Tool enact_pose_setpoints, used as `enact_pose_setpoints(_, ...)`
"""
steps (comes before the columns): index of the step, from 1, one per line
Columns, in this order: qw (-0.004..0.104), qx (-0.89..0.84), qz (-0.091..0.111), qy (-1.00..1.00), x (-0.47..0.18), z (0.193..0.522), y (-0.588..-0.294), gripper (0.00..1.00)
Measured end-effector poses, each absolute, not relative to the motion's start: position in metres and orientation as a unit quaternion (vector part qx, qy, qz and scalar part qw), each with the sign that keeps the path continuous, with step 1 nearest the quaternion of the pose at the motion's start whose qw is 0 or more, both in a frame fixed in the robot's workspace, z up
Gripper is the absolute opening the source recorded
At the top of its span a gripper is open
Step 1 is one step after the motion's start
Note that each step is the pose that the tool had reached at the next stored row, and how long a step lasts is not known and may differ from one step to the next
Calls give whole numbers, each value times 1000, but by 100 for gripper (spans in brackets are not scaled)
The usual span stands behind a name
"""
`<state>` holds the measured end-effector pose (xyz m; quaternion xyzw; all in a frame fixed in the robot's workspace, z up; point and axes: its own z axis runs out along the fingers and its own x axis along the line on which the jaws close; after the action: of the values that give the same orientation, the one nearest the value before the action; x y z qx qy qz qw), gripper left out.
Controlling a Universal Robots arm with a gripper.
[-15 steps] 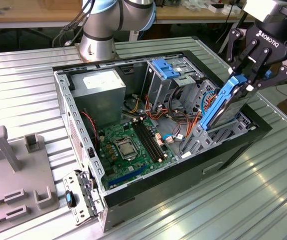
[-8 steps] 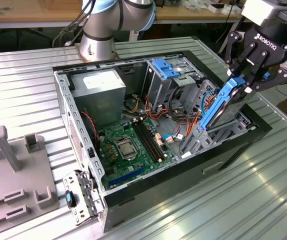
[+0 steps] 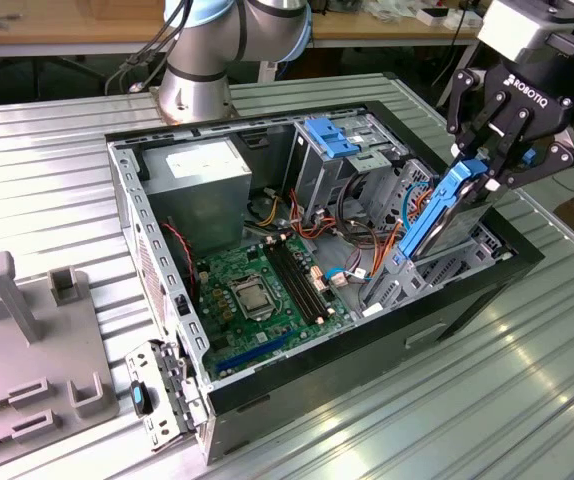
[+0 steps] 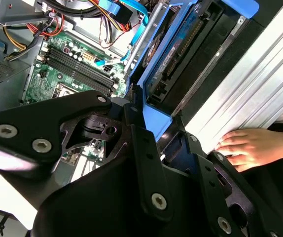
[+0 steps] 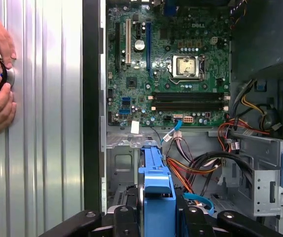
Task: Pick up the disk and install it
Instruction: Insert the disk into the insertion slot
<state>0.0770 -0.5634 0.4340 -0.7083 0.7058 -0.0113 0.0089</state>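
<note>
My fingers (image 4: 141, 148) are clamped on the upper end of the disk (image 3: 435, 215), held steeply tilted on edge, its lower end reaching into the open computer case (image 3: 132, 215) beside the motherboard (image 3: 257, 290), on the desk (image 3: 57, 170).

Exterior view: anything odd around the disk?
The disk stands tilted, upper end clamped in the gripper, lower end down in the computer case, not flat. A person's hand rests on the table beside the computer case.
</note>
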Motion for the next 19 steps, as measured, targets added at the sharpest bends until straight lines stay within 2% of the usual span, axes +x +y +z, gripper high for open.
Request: enact_pose_setpoints(19,9,-708,-11,706,77,422,-563,37)
